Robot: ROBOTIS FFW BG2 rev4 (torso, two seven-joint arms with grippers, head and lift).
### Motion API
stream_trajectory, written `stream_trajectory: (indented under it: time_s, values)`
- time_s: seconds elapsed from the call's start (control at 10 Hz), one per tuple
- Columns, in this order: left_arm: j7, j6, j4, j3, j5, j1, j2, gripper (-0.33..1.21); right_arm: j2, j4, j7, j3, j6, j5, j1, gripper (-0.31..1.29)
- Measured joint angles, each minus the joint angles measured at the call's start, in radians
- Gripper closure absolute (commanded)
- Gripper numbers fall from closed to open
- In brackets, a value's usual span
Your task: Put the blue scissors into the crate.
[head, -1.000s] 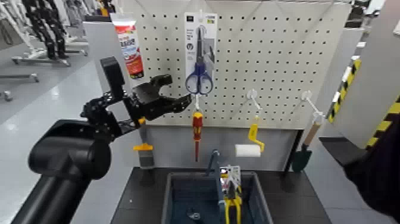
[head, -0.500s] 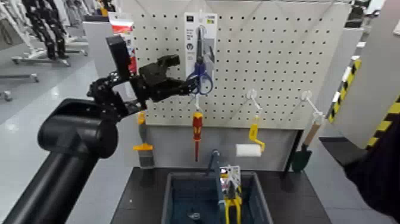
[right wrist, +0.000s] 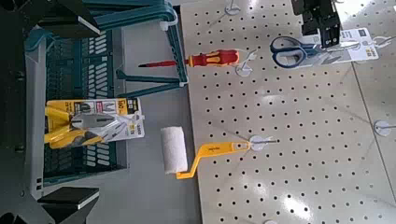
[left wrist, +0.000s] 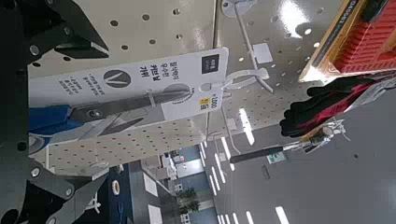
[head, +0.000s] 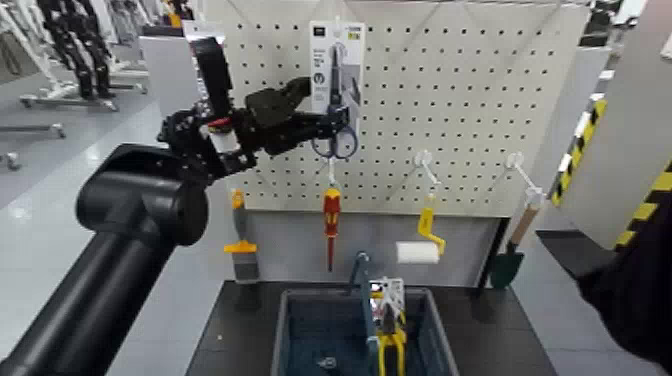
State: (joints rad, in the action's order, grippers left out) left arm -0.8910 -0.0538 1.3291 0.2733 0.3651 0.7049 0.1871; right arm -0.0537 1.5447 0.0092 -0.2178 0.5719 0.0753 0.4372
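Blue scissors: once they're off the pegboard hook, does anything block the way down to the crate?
Partly. The left gripper is at the blue scissors. Directly below hangs a red-and-yellow screwdriver. The crate is open-topped, with carded yellow pliers at its right side.

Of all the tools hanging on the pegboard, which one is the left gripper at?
The blue scissors on their white card, top row; the left gripper is at their handles.

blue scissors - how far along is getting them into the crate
Done: the left gripper has reached the blue scissors, its open fingers around the card's lower end. The card still hangs on the pegboard. Left: grip, unhook, lower into the crate, which already holds yellow pliers.
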Motion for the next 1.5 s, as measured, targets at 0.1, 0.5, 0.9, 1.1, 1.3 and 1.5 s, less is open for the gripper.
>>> stream_trajectory:
  time_s: [0.1,0.5,0.9,1.1,1.3,1.5]
  values:
    - [0.006,-0.006,0.006,0.0,-0.002,0.0,0.0,1.13,0.0,0.0,0.0,0.0,0.0,0.0,0.0,0.11]
    - [0.009,-0.01,0.019,-0.008,-0.008,0.001,0.0,1.13,0.0,0.0,0.0,0.002,0.0,0.001,0.001,0.11]
    - [0.01,-0.002,0.018,-0.009,-0.008,0.005,-0.001,1.13,0.0,0.0,0.0,0.005,0.0,0.001,0.001,0.11]
    - [0.01,-0.001,0.018,-0.008,-0.009,0.007,-0.001,1.13,0.0,-0.001,0.0,0.005,0.0,0.0,0.001,0.11]
    - [0.007,-0.003,0.064,-0.017,-0.007,-0.003,0.002,1.13,0.0,-0.001,0.0,0.005,0.001,0.001,0.003,0.11]
    - [0.012,-0.036,0.209,-0.064,-0.012,-0.052,0.012,1.13,0.003,0.0,0.0,0.006,0.002,0.001,0.004,0.11]
